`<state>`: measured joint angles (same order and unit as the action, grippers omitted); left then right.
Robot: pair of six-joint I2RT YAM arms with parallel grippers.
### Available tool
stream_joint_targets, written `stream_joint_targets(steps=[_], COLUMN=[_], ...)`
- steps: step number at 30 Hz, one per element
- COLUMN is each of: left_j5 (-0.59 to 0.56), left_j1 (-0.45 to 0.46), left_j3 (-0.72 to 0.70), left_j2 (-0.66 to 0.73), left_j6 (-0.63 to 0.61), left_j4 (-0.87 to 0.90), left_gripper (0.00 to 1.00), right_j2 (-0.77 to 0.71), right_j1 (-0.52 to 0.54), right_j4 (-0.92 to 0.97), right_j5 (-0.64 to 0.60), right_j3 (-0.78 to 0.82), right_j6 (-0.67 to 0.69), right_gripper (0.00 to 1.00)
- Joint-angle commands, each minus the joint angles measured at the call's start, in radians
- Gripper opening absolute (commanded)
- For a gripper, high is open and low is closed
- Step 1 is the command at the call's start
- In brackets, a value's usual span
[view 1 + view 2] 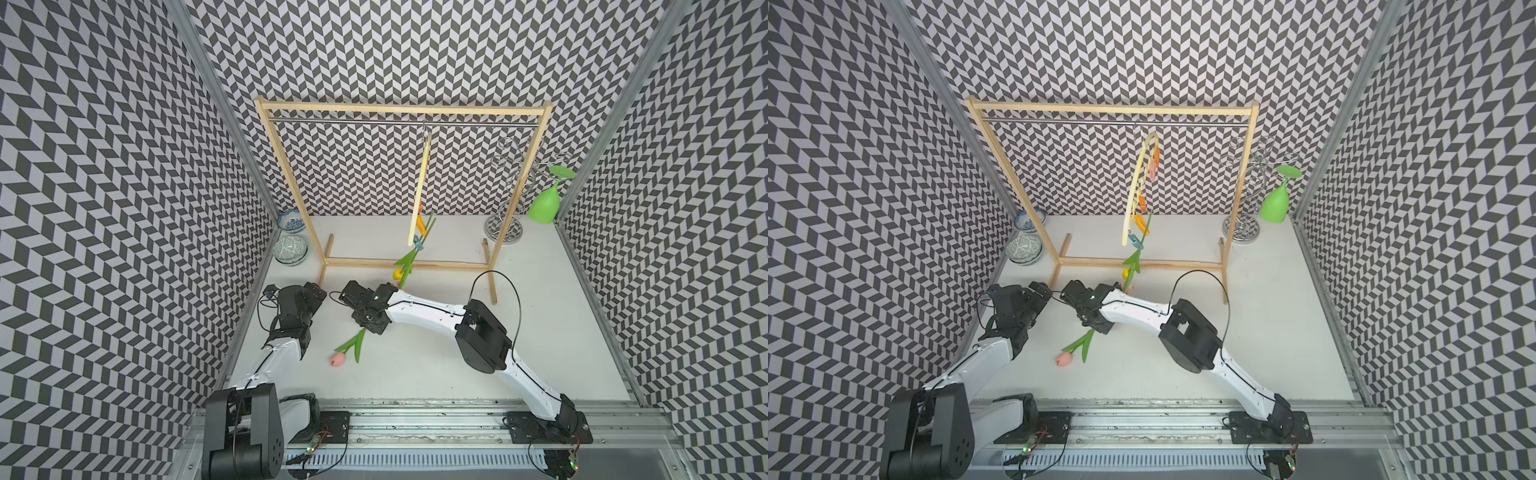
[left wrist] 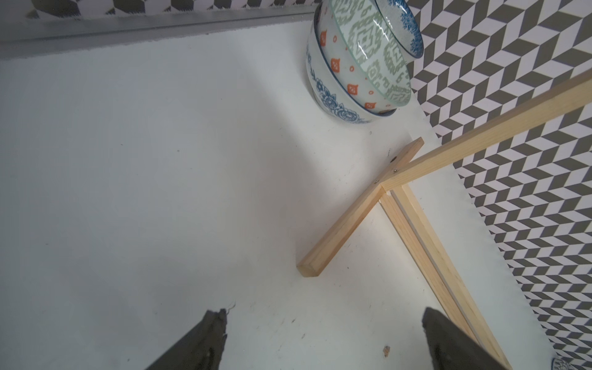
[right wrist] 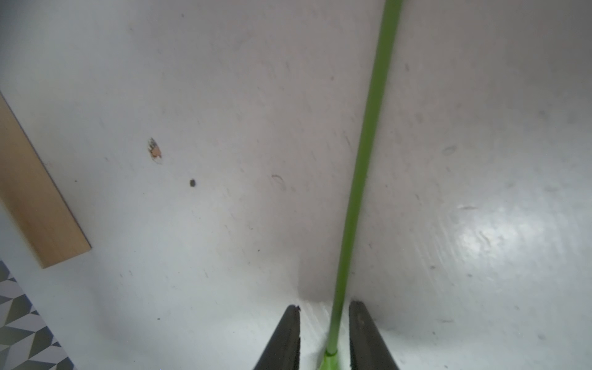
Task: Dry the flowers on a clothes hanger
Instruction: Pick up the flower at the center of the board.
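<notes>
In both top views we see the clothes hanger [image 1: 419,191] [image 1: 1131,195] on the wooden rack [image 1: 405,110], a yellow tulip [image 1: 397,274] hanging head down from its lower end, and a pink tulip [image 1: 338,359] lying on the table [image 1: 457,365]. In the left wrist view, the left fingers [image 2: 198,342] are spread wide above the table, near stacked bowls [image 2: 352,80]. In the right wrist view, the right fingers [image 3: 285,336] straddle the green stem [image 3: 363,166], narrowly apart and not pinching it.

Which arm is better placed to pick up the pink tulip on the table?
Right. The right claw straddles the pink tulip's green stem, jaws not yet closed on it. The left claw hangs wide open near the wooden rack's foot, away from the tulip.
</notes>
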<state>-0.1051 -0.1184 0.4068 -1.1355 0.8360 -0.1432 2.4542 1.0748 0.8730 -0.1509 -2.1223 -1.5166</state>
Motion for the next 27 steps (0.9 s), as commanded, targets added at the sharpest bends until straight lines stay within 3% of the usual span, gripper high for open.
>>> stream_joint_targets(steps=[1,9,17,19,22,27], left_j5=[-0.049,0.014,0.053,0.055,0.07,0.086], left_j1=[-0.013,-0.041,-0.066,-0.073,-0.075,-0.077], left_j3=[-0.032,-0.037,-0.018,-0.014,-0.023,-0.031], left_j2=[0.036,0.018,-0.045,-0.048,-0.042,-0.034], left_j6=[-0.029,-0.026,-0.046,-0.049,-0.051,-0.049], left_j4=[-0.034,-0.052,-0.049,-0.042,-0.055,-0.07], left_gripper=[1.0,1.0,1.0,1.0,1.0,1.0], right_j2=[0.044,0.085,0.171,0.183,0.193,0.18], right_j1=[-0.001,-0.005,-0.019,-0.021,-0.022,-0.043], right_j4=[0.031,0.039,0.147,0.149,0.156,0.181], right_j5=[0.014,0.077,0.121,0.128,0.1,-0.022], right_j3=[-0.017,-0.032,-0.103,-0.096,-0.097,-0.078], right_j6=[-0.031,-0.061,-0.034,-0.021,0.021,0.202], right_gripper=[0.28,0.19,0.17,0.12,0.01,0.0])
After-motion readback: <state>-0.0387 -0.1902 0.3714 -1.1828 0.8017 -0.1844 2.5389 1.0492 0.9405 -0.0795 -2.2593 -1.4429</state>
